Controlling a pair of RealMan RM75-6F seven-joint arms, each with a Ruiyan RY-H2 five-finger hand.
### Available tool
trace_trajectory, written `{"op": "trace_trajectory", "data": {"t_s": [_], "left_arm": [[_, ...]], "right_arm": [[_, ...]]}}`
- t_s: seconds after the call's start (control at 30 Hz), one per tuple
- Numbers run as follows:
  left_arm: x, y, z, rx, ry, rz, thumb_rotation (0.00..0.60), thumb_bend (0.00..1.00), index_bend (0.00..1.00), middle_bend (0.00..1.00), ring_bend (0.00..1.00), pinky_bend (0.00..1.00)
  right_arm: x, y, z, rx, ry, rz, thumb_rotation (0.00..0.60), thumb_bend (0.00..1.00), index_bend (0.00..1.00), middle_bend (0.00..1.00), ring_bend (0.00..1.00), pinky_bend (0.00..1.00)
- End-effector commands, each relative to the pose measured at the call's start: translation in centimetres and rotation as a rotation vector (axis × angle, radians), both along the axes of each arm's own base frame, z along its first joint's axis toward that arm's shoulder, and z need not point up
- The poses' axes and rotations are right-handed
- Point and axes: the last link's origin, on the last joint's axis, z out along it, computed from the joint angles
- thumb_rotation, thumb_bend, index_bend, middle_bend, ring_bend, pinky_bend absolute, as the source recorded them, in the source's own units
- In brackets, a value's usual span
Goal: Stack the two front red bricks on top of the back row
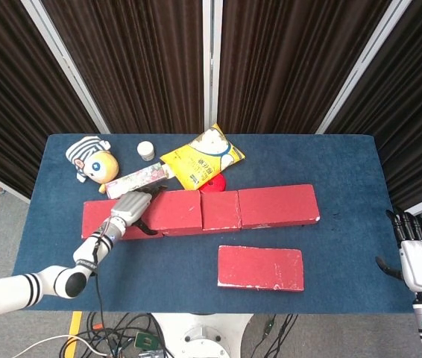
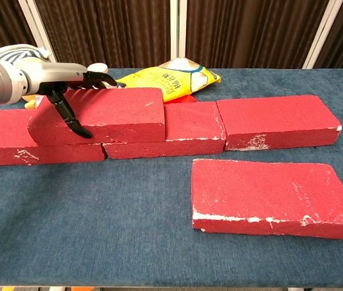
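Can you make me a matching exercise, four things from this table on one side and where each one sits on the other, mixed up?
Things:
1. stacked red brick
2. lone flat red brick
3. yellow snack bag
4. striped plush toy

Places:
A. back left corner of the blue table
B. alone at the front
C. on the back row, held by the left hand
D. behind the brick row, near the middle

Pairs: 1-C, 2-B, 3-D, 4-A
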Motion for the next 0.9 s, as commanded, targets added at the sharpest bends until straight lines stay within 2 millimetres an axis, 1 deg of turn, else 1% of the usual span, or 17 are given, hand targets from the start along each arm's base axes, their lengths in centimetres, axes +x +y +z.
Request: {"op": "trace_trajectory", "data": {"t_s": [0.03, 0.13, 0.27, 0.33, 0.53, 0.9], "left_arm": [[-0.06, -0.04, -0.03, 0.0, 0.0, 0.0, 0.6, 0.04, 0.04, 0.14, 0.07, 0.23], [-0.04, -0.13, -0.04, -0.007, 0.0, -0.001, 0.6, 0.04, 0.04, 0.1, 0.03, 0.21], [-0.01, -0.22, -0.14, -0.02, 0.0, -0.006, 0.6, 0.04, 0.04, 0.02, 0.01, 0.2], [0.0, -0.23, -0.14, -0.022, -0.001, -0.007, 0.6, 0.04, 0.04, 0.0, 0.0, 0.19], [0.03, -0.2, 0.07, -0.018, -0.006, -0.013, 0.6, 0.04, 0.03, 0.0, 0.0, 0.14], [0.22, -0.26, 0.25, -0.009, -0.021, -0.019, 0.6, 0.02, 0.01, 0.0, 0.0, 0.1]], "right_arm": [[-0.04, -0.01, -0.02, 0.001, 0.0, -0.001, 0.6, 0.14, 0.0, 0.0, 0.0, 0.0], [-0.08, -0.03, 0.02, -0.001, -0.001, -0.002, 0.6, 0.14, 0.0, 0.0, 0.0, 0.0], [-0.07, 0.02, 0.02, -0.001, -0.003, 0.002, 0.6, 0.14, 0.0, 0.0, 0.0, 0.0], [-0.09, 0.02, 0.01, -0.002, -0.003, 0.001, 0.6, 0.14, 0.0, 0.0, 0.0, 0.0], [-0.09, 0.0, -0.06, -0.002, -0.001, 0.0, 0.6, 0.14, 0.0, 0.0, 0.0, 0.0], [-0.07, -0.01, -0.07, -0.004, 0.001, -0.001, 0.6, 0.14, 0.0, 0.0, 0.0, 0.0]]}}
